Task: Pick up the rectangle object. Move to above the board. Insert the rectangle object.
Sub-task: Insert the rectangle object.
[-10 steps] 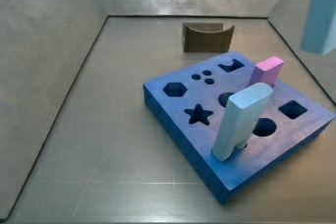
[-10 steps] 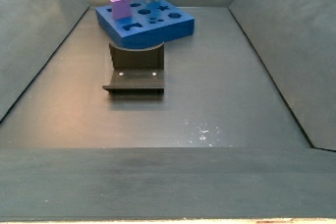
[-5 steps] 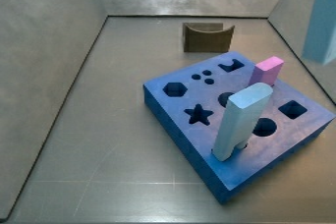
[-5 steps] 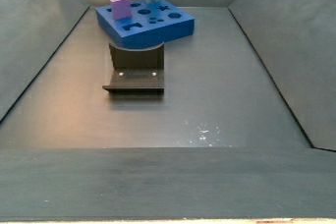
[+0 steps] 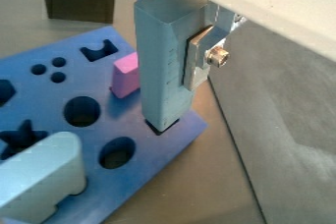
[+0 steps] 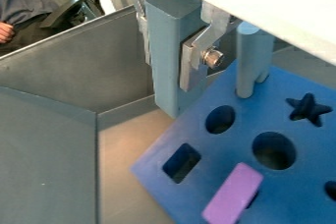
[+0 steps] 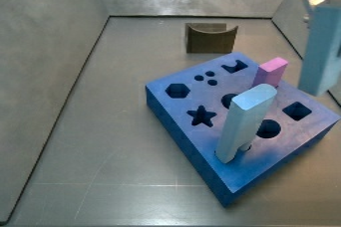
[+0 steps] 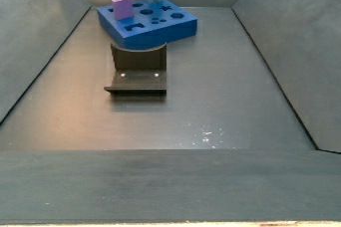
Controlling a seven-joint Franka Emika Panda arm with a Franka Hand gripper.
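My gripper is shut on the rectangle object, a slim pale sky-blue bar held upright. A silver finger presses flat on its side. In a side view the rectangle object hangs just over the far right edge of the board, near the small rectangular cutout. Its lower end sits close above the board's corner in a wrist view, apart from it. The board is a royal-blue slab with shaped cutouts. The rectangle object also shows between the fingers in both wrist views.
A thick pale post with a rounded top stands in the board. A short pink block stands in it close to the held bar. The fixture is on the floor behind the board. Grey walls surround the floor.
The held bar has come down and in from the right edge toward the board. The gripper body now shows at the top of the side view.
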